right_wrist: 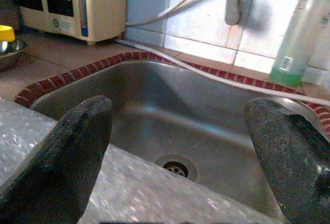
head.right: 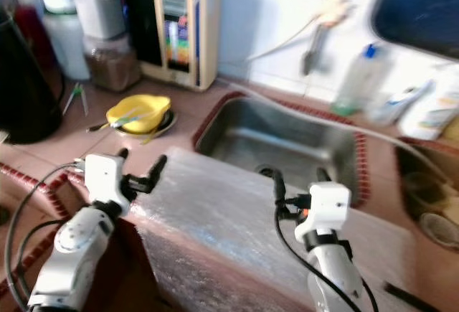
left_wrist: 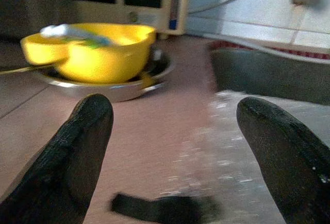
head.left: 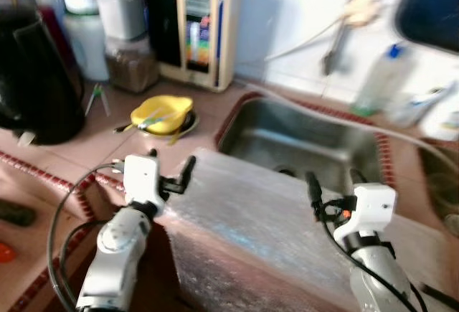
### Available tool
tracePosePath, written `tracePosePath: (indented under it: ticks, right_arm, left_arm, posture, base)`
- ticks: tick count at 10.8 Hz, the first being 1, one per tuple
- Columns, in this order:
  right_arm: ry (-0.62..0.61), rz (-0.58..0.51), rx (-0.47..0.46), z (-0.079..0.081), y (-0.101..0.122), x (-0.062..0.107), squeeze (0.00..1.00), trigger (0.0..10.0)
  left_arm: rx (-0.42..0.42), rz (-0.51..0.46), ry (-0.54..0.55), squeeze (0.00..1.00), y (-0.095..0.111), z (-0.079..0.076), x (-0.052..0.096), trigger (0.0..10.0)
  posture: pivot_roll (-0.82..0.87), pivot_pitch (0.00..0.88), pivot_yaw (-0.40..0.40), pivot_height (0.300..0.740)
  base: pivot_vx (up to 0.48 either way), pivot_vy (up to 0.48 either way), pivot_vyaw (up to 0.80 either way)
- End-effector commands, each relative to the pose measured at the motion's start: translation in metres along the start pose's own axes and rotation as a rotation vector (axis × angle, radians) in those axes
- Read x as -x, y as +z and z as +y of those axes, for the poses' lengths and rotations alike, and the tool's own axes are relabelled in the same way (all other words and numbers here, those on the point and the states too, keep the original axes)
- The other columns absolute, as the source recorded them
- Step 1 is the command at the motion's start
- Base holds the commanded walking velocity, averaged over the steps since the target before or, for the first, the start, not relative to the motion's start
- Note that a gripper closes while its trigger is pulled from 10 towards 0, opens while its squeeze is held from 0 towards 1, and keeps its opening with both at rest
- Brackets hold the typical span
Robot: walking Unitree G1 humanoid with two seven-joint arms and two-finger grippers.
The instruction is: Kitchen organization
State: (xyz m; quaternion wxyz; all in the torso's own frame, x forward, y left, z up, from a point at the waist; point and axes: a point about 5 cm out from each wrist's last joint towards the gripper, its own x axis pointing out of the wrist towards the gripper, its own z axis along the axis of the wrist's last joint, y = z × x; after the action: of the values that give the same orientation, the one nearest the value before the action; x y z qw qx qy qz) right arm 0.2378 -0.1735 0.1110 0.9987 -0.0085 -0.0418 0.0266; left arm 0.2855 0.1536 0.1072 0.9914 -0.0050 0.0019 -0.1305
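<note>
Kitchen counter with a steel sink (head.left: 308,140) at centre and right of the frame, its rim edged in red tile. Across the lower centre lies a large sheet of clear bubble film (head.left: 251,233), pale and glistening, reaching from the counter edge to the near rim of the sink. Left gripper (head.left: 171,172) sits at the sheet's near left corner, fingers parted and holding nothing; in the left wrist view its black fingertips (left_wrist: 77,147) frame the counter and the film's edge. Right gripper (head.left: 333,183) hangs over the sheet's far side beside the sink, fingers likewise spread and empty; the right wrist view looks between its fingertips (right_wrist: 72,147) into the basin and its drain (right_wrist: 175,167). Yellow bowl (head.left: 161,113) rests in a shallow metal dish (left_wrist: 108,87) at centre left of the frame, with utensils lying across it. Behind it, at upper left, stand a beige appliance (head.left: 204,32) against the wall and a black kettle (head.left: 36,75). A clear bottle holding green liquid (right_wrist: 296,38) stands at upper right behind the sink, and a white hose (right_wrist: 216,77) runs along the sink's back rim.
</note>
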Motion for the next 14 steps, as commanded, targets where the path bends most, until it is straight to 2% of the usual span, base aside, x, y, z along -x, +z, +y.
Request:
tracePosePath:
  ticks: [1, 4, 14]
  right_arm:
    - [-0.012, -0.005, 0.010, -0.0033, 0.0016, 0.0000, 0.00, 10.0]
    - [-0.010, -0.004, 0.013, -0.0033, 0.0015, 0.0000, 0.00, 10.0]
    - [-0.012, -0.002, 0.025, -0.0033, 0.0006, 0.0015, 0.00, 10.0]
  left_arm:
    - [-0.003, 0.002, -0.007, 0.00, 0.0011, -0.0029, -0.0011, 10.0]
    - [0.006, 0.012, -0.008, 0.00, 0.0005, -0.0038, -0.0014, 10.0]
    - [0.005, 0.022, -0.027, 0.00, -0.0005, -0.0056, -0.0020, 10.0]
  posture:
    - [0.09, 0.000, -0.073, 0.740]
    - [0.09, 0.000, -0.074, 0.740]
    - [0.09, 0.000, -0.072, 0.740]
  base:
    - [0.000, 0.000, 0.00]
    - [0.000, 0.000, 0.00]
    - [0.000, 0.270, 0.00]
